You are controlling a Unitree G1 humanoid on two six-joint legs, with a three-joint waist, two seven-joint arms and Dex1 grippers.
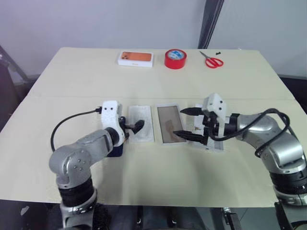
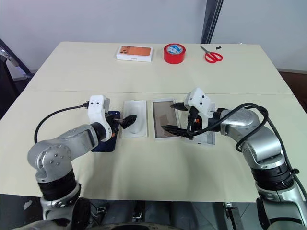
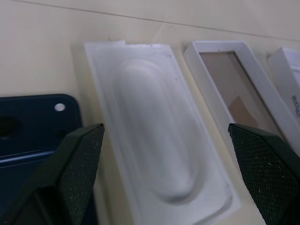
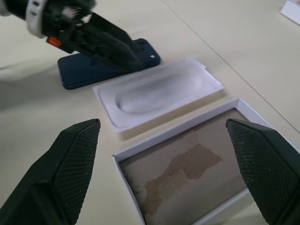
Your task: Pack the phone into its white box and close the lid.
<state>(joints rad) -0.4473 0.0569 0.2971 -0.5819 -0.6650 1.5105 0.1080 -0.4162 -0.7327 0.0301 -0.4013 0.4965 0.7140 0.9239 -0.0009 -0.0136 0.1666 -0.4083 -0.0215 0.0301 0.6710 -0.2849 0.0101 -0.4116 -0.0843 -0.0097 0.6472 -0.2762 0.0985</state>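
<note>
Approach stage: both grippers, left gripper and right gripper, stand spread and empty. The phone lies outside the white box. Next move likely requires seizing the phone.

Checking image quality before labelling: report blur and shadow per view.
Left wrist view: the insert looks soft, the left gripper's fingers sharp at their edges. Right wrist view: the white box is sharp; a faint shadow lies on the table beside the phone.
</note>
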